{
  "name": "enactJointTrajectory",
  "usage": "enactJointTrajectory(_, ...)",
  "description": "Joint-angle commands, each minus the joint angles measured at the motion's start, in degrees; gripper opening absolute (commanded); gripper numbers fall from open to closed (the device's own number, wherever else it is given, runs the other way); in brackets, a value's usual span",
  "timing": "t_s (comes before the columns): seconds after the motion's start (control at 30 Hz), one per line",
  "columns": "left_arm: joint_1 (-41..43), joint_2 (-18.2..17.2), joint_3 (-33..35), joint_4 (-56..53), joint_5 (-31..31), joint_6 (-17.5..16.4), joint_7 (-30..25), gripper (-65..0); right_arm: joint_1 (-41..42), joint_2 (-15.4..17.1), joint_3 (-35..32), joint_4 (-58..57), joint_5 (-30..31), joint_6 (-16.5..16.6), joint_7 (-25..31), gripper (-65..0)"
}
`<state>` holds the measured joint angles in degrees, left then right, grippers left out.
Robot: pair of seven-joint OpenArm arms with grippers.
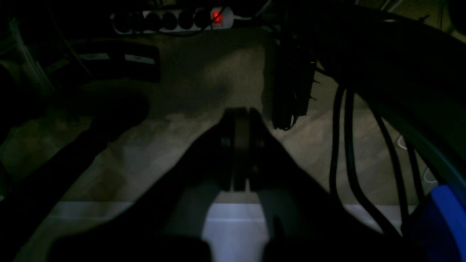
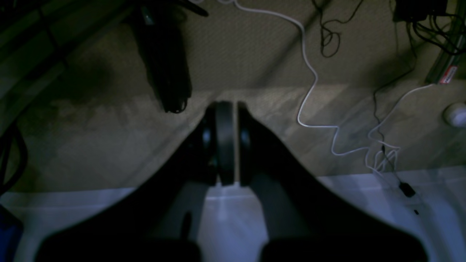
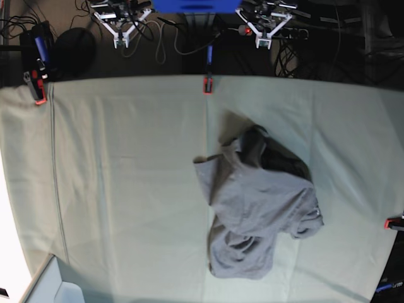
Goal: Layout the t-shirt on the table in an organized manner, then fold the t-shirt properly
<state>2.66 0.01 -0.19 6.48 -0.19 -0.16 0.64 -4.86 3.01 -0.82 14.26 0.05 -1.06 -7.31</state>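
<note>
The grey t-shirt (image 3: pixel 259 202) lies crumpled in a heap right of the middle of the table (image 3: pixel 113 177), its darker inside showing at the top of the heap. Neither gripper touches it. Both arms are drawn back beyond the table's far edge. My left gripper (image 1: pixel 240 118) hangs over the dim carpeted floor with its jaws pressed together and nothing between them. My right gripper (image 2: pixel 225 109) is likewise shut and holds nothing. In the base view the left arm (image 3: pixel 264 28) is at the top right and the right arm (image 3: pixel 120 28) at the top left.
Red clamps (image 3: pixel 206 85) (image 3: pixel 39 95) (image 3: pixel 394 222) pin the pale green cloth at the table's edges. A power strip with a lit red switch (image 1: pixel 174 18) and black cables (image 1: pixel 342 145) lie on the floor. A white cable (image 2: pixel 309 80) trails across the carpet.
</note>
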Motion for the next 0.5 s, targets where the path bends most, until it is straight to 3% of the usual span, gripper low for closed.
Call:
enactJointTrajectory(0.0, 0.2, -0.1, 0.0, 0.2, 0.2, 0.4, -0.1, -65.0, -0.4, 0.3, 0.0, 0.2, 0.1, 1.4, 0.2, -65.0)
enactJointTrajectory(0.27, 0.4, -0.1, 0.0, 0.2, 0.2, 0.4, -0.2, -65.0, -0.6, 0.2, 0.1, 0.2, 0.1, 1.4, 0.2, -65.0)
enactJointTrajectory(0.47, 7.3, -1.4, 0.0, 7.5, 0.1, 0.2, -0.2, -65.0, -3.6, 0.2, 0.1, 1.5, 0.1, 1.4, 0.3, -65.0)
